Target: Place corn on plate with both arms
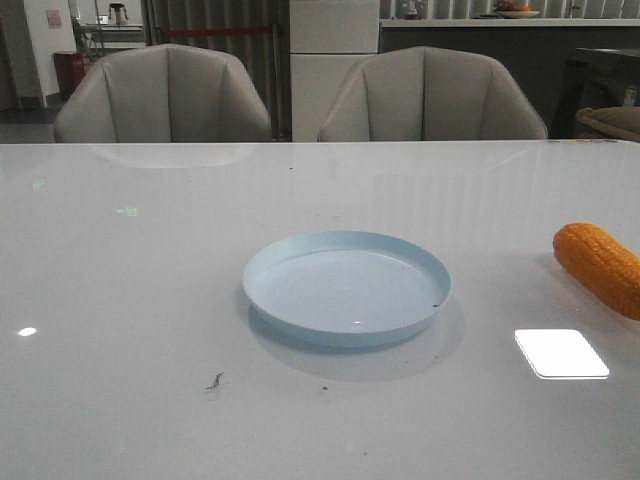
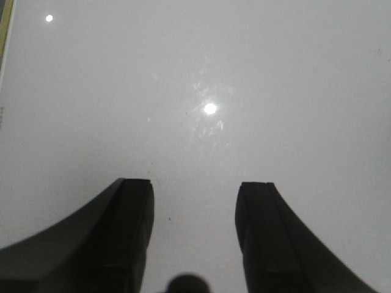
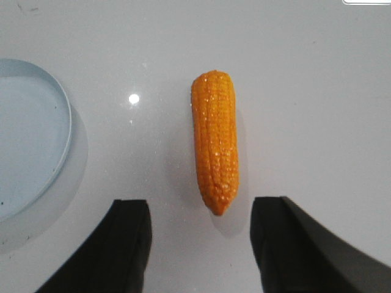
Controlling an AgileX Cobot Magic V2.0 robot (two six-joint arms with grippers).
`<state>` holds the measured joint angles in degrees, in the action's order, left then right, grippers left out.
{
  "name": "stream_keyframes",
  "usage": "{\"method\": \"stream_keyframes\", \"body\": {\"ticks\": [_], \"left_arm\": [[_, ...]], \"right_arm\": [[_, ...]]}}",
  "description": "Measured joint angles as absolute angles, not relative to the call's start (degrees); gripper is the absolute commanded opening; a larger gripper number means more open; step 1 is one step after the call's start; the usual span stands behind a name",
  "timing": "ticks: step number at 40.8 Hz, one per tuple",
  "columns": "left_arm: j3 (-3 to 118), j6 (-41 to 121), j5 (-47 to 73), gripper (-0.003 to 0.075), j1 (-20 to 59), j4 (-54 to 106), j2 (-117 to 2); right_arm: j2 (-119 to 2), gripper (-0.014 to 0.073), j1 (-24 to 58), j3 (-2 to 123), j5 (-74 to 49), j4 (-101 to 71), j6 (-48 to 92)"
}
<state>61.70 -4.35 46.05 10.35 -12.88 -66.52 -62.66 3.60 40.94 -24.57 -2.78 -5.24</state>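
Observation:
The pale blue plate (image 1: pixel 346 285) sits empty in the middle of the white table. The orange corn (image 1: pixel 600 266) lies on the table at the right edge of the front view, apart from the plate. In the right wrist view the corn (image 3: pixel 215 141) lies lengthwise just beyond my right gripper (image 3: pixel 201 204), which is open and empty, its tapered end near the gap between the fingertips; the plate's rim (image 3: pixel 64 131) shows beside it. My left gripper (image 2: pixel 194 186) is open and empty over bare table. Neither gripper shows in the front view.
Two grey chairs (image 1: pixel 165 95) (image 1: pixel 432 95) stand behind the table's far edge. A bright window reflection (image 1: pixel 561 353) lies on the table near the corn. Small dark specks (image 1: pixel 214 381) lie in front of the plate.

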Motion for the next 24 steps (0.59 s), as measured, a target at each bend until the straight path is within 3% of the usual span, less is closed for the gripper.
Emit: {"method": "stream_keyframes", "body": {"ticks": [14, 24], "left_arm": [[56.64, -4.71, 44.73, 0.0386, 10.35, -12.13, -62.27], [56.64, -4.71, 44.65, 0.0386, 10.35, -12.01, -61.48]], "right_arm": [[-82.56, 0.0479, 3.60, 59.76, -31.79, 2.23, -5.24], [-96.37, 0.0575, 3.60, 68.99, -33.75, 4.17, -5.24]]}}
